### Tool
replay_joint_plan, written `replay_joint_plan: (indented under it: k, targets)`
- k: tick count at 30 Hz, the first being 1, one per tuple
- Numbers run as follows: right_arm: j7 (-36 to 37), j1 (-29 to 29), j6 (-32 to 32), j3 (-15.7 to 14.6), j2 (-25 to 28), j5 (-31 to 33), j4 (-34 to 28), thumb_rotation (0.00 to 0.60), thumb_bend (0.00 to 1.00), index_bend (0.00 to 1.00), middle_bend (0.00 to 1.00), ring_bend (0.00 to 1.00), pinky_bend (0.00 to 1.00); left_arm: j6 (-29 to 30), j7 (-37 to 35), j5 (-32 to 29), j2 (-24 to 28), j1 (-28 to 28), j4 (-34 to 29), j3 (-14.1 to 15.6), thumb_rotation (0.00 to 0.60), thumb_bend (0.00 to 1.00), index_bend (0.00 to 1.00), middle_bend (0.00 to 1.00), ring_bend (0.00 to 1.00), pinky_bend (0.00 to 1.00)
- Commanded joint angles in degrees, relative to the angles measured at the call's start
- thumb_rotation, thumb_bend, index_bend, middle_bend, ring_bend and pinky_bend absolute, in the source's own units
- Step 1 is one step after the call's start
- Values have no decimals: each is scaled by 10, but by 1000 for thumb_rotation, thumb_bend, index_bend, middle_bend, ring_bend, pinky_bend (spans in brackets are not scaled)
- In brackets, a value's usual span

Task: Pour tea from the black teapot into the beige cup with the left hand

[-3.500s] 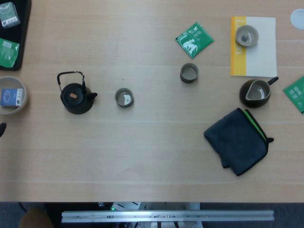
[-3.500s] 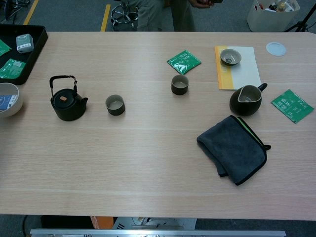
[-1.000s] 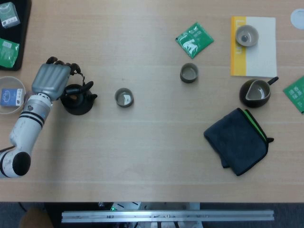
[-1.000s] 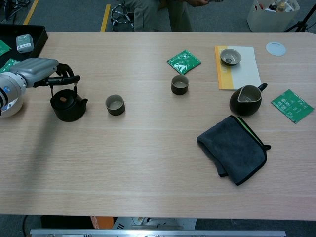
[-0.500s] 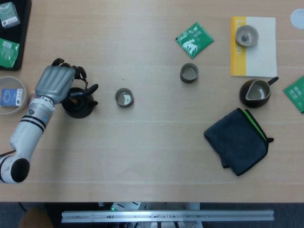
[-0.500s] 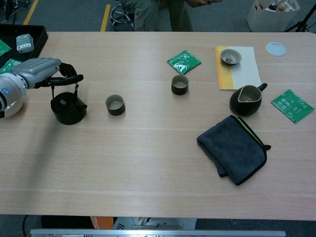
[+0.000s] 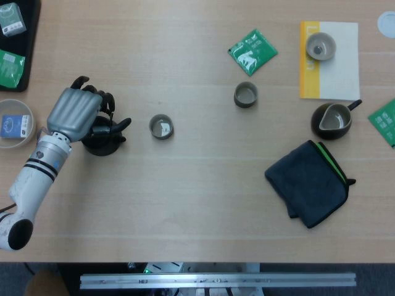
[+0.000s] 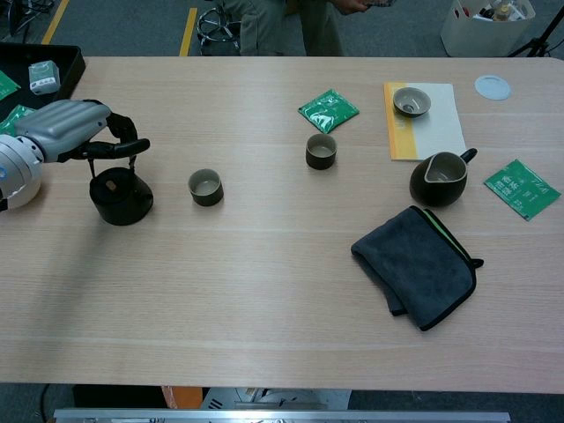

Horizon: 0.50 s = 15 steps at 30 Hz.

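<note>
Lab: yellow floor tape [image 8: 188, 19]

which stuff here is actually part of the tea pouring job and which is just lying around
Part of the job: black teapot, left robot hand at its handle, beige cup on the yellow-edged booklet.

Just lying about: two dark cups, dark pitcher, folded cloth, green packets, white lid.

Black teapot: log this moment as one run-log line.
phase: grasp | left hand: fingers on black teapot handle | teapot: on table, upright | beige cup: right of teapot, apart | right hand: not in view
</note>
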Motion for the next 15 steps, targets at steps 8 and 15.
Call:
replay_joint_plan:
  k: [8,15]
  targets:
    - [-3,0,-3,-1,0,2,-1,600,8,240,313,247,177,11,-3,20,-6,11,11,9,0,149,420,448,305,115]
    - [-6,-2,-2,-1,1,4,-4,600,9,240,313,247,178,17,-1,26,-13,18,25,11,0,149,446,453,309,115]
